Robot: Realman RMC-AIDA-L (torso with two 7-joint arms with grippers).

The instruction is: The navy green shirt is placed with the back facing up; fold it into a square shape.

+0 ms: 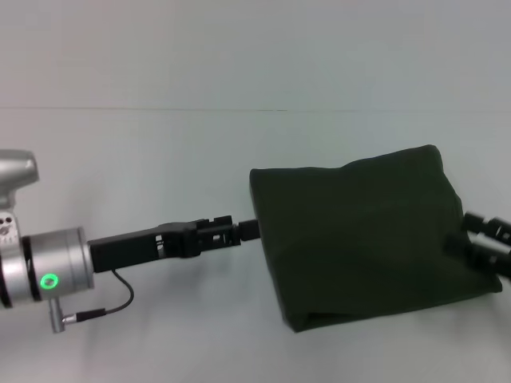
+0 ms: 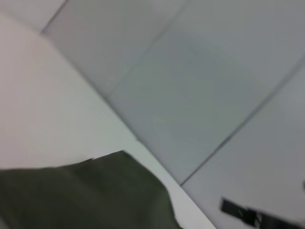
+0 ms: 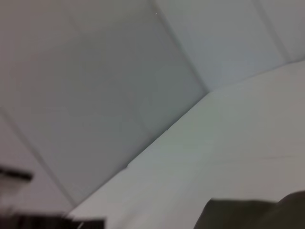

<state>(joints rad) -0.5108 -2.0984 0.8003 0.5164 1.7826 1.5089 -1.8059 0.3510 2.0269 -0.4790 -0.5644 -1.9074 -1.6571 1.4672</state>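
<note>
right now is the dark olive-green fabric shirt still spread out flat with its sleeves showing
No, the dark olive-green fabric shirt lies folded into a compact, roughly square bundle on the white table, no sleeves showing.

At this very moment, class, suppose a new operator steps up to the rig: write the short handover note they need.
Left gripper: at the shirt's left edge, low over the table; it is open.
Right gripper: at the shirt's right edge, partly out of view.
The navy green shirt: on the white table, right of centre, already folded into a rough, slightly skewed block, layers showing at its near edge.
Done: sleeves and body appear folded in.
Left: probably square up the edges, then withdraw both arms.
</note>
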